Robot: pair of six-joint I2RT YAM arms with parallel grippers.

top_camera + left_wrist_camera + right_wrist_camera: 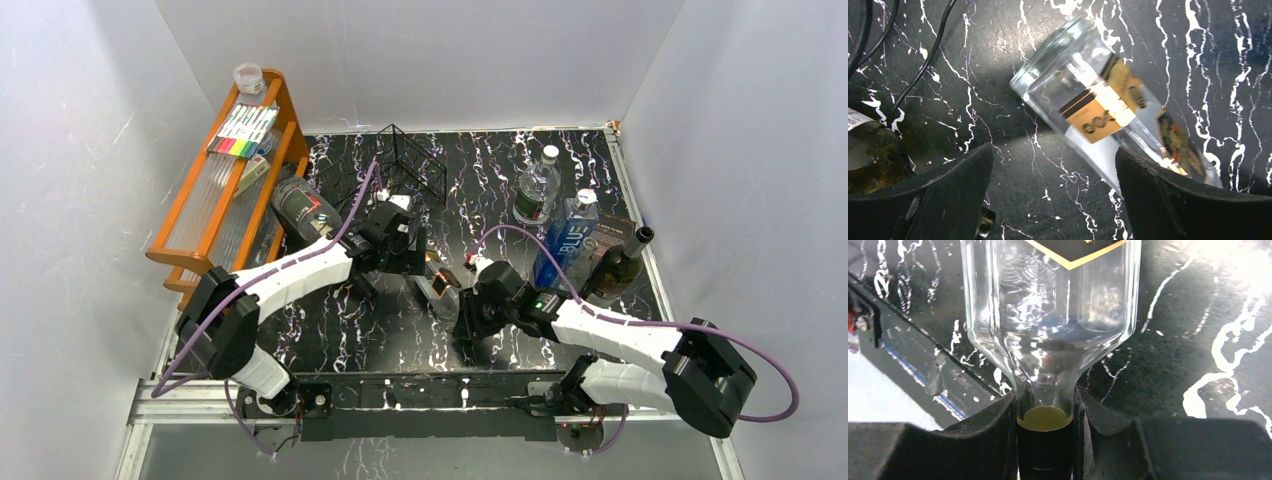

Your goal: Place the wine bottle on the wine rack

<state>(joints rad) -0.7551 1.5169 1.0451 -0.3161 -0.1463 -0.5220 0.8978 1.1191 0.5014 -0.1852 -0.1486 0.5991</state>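
Now the wine bottle [437,282] lies on its side near the middle of the black table [480,170]. Its neck points to 5 o'clock, and the right jaws are closed tight on that neck. The left jaws are wide apart over the bottle's bottom end and hold nothing. The wine rack [408,165] stands apart, at 12 o'clock from the bottle.

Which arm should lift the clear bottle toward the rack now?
Right. The right gripper is shut on the neck of the clear bottle, so it can probably lift at once. The left gripper is open, fingers wide apart over the bottle's body, clamping nothing, though it sits nearer the wine rack.
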